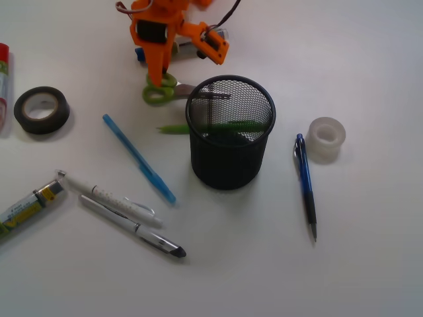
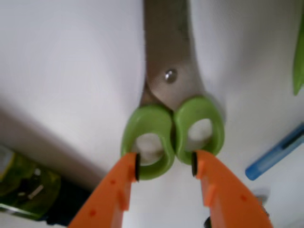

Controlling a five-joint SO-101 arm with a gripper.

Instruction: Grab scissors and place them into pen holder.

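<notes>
White surface (image 1: 251, 264) carries two pens (image 1: 125, 214) nearest the front camera, with a blue pen (image 1: 305, 185) to one side; further back stands the black mesh pen holder (image 1: 230, 135); behind it lie the scissors (image 1: 160, 89), green loops flat on the surface; the orange end effector (image 2: 165, 168) sits with fingers apart around the loops' near edge, not clamped.

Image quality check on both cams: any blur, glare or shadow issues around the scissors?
Front view: even, soft lighting, faint shadows, slightly soft overall; scissors partly hidden by the end effector and pen holder. Wrist view: close-up, scissors mildly blurred, blades dull grey-brown, orange fingertips soft-edged, background clutter out of focus, a dark shadow band at lower left.
</notes>
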